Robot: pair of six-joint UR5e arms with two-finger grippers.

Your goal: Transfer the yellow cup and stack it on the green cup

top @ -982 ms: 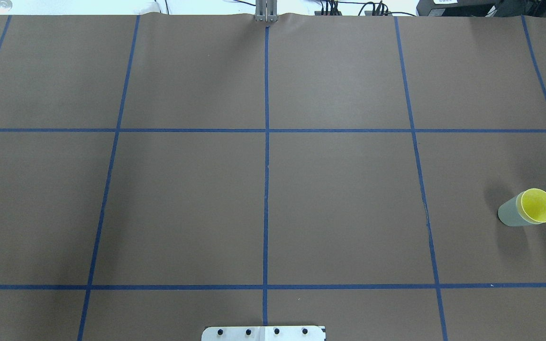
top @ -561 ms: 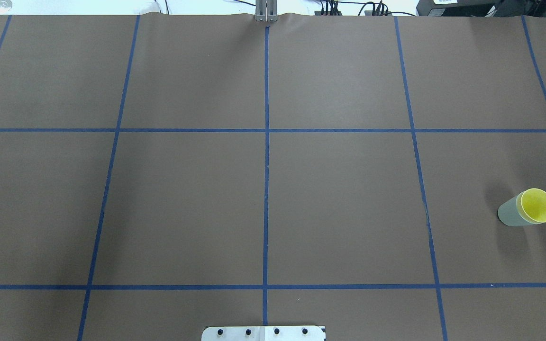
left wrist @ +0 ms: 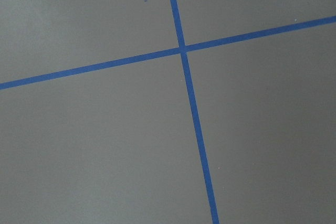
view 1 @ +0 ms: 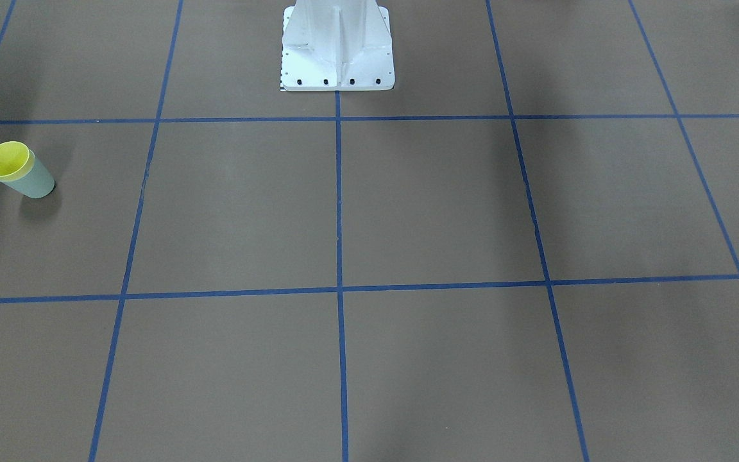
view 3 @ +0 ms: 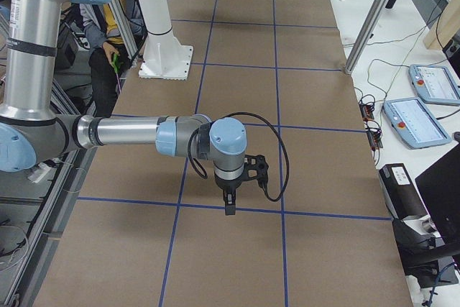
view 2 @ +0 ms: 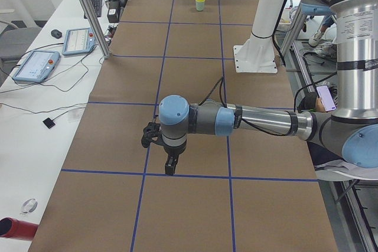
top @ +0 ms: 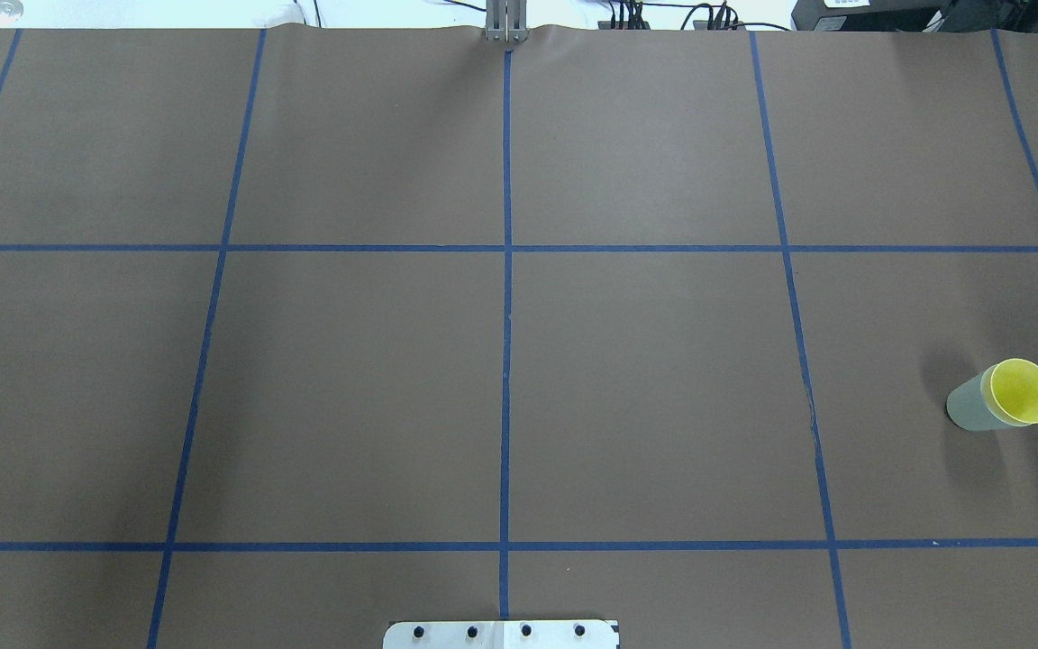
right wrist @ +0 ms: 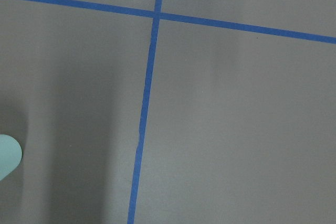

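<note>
The yellow cup sits nested inside the green cup, and the pair stands upright at the table's right side, rim up. The front-facing view shows the same yellow cup in the green cup at its left edge. A pale green edge shows at the left of the right wrist view. My left gripper appears only in the exterior left view, high over a blue tape line far from the cups. My right gripper appears only in the exterior right view. I cannot tell whether either is open or shut.
The table is brown paper with a blue tape grid. The white robot pedestal stands at the table's middle edge. Control tablets lie on a side bench. A person's hand with a phone is beside the robot.
</note>
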